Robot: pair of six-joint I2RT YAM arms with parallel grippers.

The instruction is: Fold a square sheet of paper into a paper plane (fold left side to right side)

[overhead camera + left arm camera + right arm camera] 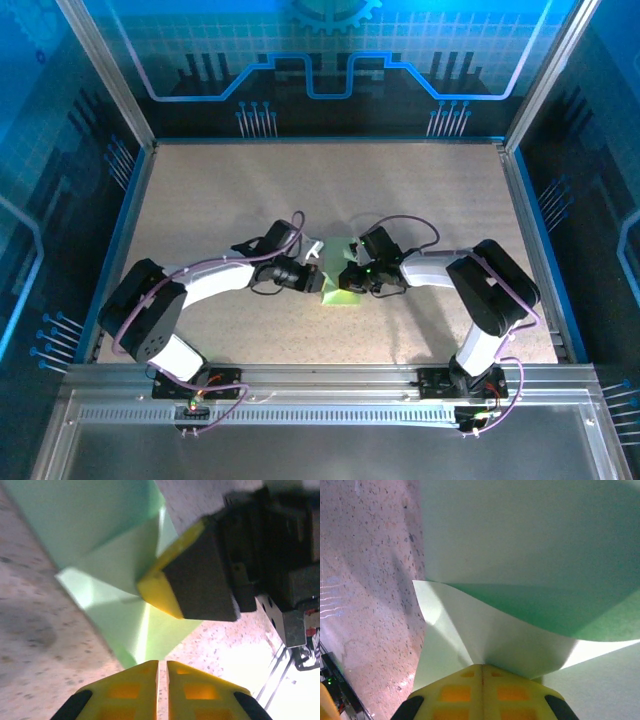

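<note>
Mid-table, between both arms: pale green square sheet of paper [337, 290], partly folded, creased flaps lifted off the speckled tabletop [300, 190]. Right gripper [481, 670] pinches its edge (jaws together). Left gripper [162, 667] closed to a slit at a paper corner.

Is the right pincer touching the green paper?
Touching. In the right wrist view, the right pincer is shut on the thin pale green paper sheet.

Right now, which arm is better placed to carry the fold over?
Probably right: the right tool is clamped on the paper, whose flap is raised, while the left tool, closed, sits at a corner of it.
</note>
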